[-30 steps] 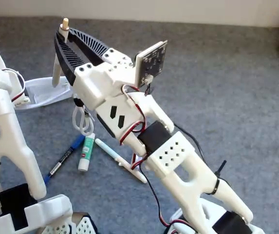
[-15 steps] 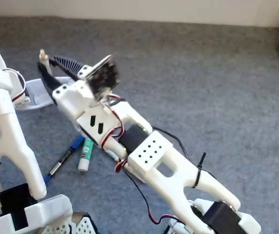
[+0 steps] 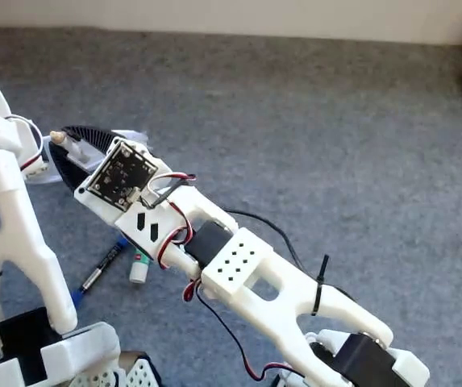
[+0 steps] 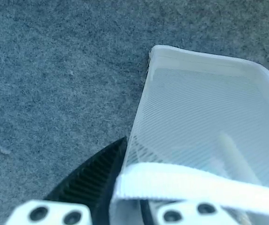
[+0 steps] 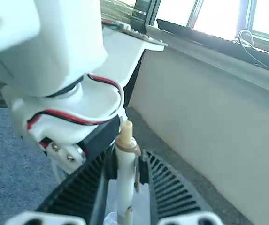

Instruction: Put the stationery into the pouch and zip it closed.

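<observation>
The white mesh pouch (image 4: 204,117) is held up over the grey carpet. My left gripper (image 4: 132,187) is shut on its zipper edge, and a pale stick (image 4: 233,157) shows through the mesh. My right gripper (image 3: 68,149) is beside the left arm (image 3: 1,185), above the pouch's mouth. It is shut on a white pen-like stick with a tan tip (image 5: 125,168), held upright between the black fingers (image 5: 165,187). A blue marker (image 3: 101,266) and a glue stick (image 3: 139,268) lie on the carpet beside the right arm.
The right arm (image 3: 247,266) crosses the middle of the carpet from the near right and covers whatever lies under it. The left arm's body (image 5: 54,56) stands very close to the right gripper. Bare carpet (image 3: 335,137) extends to the right and back.
The right arm swung down and left with the stick, from high over the carpet to just beside the left arm. It now covers the scissors and white pen seen earlier.
</observation>
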Available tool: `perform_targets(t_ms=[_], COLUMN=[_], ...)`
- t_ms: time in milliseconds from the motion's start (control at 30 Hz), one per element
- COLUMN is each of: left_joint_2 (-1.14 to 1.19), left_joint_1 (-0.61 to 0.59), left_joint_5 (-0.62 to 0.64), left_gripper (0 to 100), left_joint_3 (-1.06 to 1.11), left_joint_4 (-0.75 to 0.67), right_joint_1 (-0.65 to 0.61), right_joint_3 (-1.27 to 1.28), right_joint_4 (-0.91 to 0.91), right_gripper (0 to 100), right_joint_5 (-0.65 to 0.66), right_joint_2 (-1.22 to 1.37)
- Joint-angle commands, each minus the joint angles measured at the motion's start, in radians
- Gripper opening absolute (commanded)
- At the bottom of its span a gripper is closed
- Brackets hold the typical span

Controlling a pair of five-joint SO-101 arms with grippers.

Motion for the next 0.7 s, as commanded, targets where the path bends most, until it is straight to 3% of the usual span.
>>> perform_targets(t_ms=[0,100,500,667], left_joint_2=[0.005,0.005,0.005,0.005], left_joint_1=[0.013,0.013,0.013,0.013], left_joint_5=[0.014,0.014,0.014,0.014], left_gripper=[1,1,1,1], left_joint_3=[0.008,0.008,0.008,0.008], left_joint_4=[-0.035,-0.035,-0.035,-0.037], right_joint_1=[-0.013,-0.013,-0.015,-0.047], right_joint_3=[-0.015,-0.015,-0.012,-0.016], right_joint_4=[-0.019,-0.018,-0.010,0.214], right_gripper=[9.6,17.1,17.3,17.3], right_joint_5=[0.011,0.009,0.009,-0.034], right_joint_2=[-0.010,-0.010,-0.053,-0.170])
